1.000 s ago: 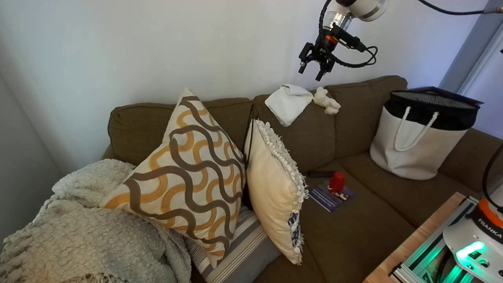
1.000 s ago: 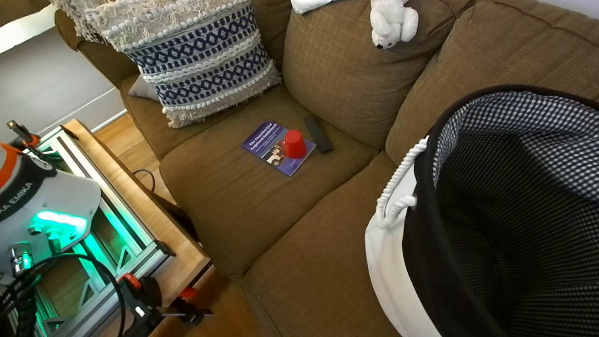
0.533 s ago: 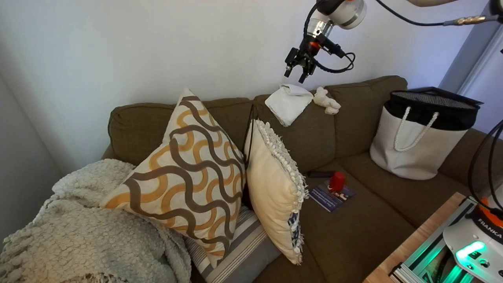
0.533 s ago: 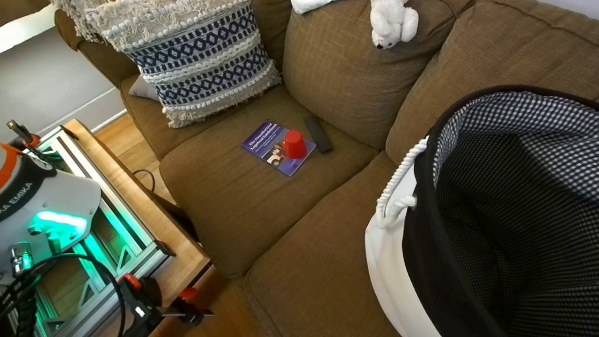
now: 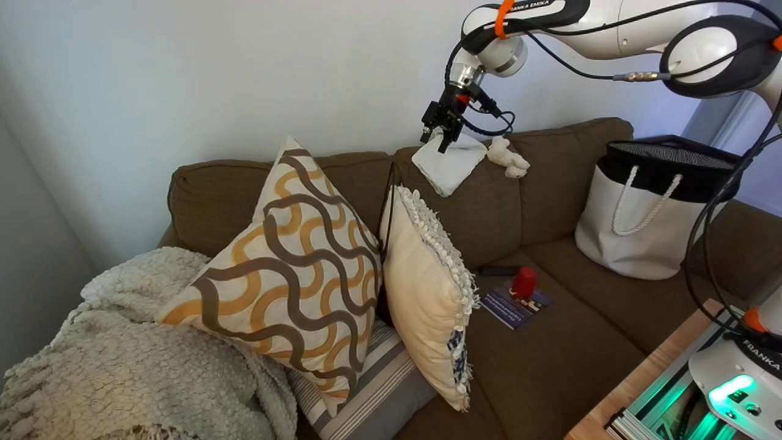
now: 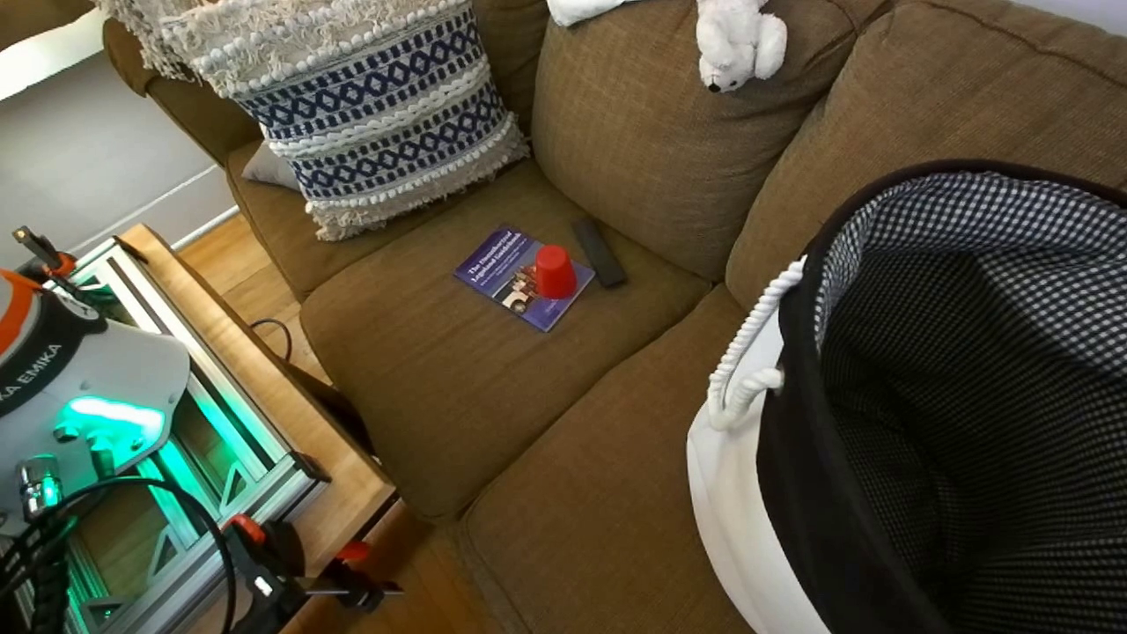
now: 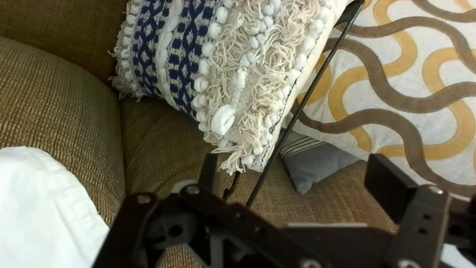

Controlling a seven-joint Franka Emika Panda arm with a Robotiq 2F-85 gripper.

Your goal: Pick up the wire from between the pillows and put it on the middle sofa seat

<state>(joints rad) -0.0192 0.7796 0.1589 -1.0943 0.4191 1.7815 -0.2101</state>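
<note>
The black wire [image 5: 391, 208] stands up between the brown-and-yellow patterned pillow [image 5: 299, 275] and the cream fringed pillow [image 5: 421, 293]. In the wrist view, the wire [image 7: 303, 104] runs diagonally between the fringed pillow [image 7: 253, 74] and patterned pillow [image 7: 394, 85]; its near end passes behind my gripper's linkage. My gripper [image 5: 434, 142] is open and empty, above the sofa back, in front of the white cloth and to the right of the wire's top. The wrist view also shows its fingers [image 7: 297, 171] wide apart. The middle sofa seat [image 6: 423, 370] is brown; the wire is visible in that view.
A purple book [image 6: 493, 264], red cup [image 6: 555, 271] and dark remote [image 6: 599, 253] lie on the middle seat. A white cloth [image 5: 446, 171] and white teddy [image 5: 507, 157] rest on the back cushions. A large bag [image 5: 641, 226] stands right; a fleece blanket [image 5: 153, 354] lies left.
My gripper has moved left and down in an exterior view, nearer the pillows and the wire, and stays open. More of the arm has come into view. The pillows and wire have not moved.
</note>
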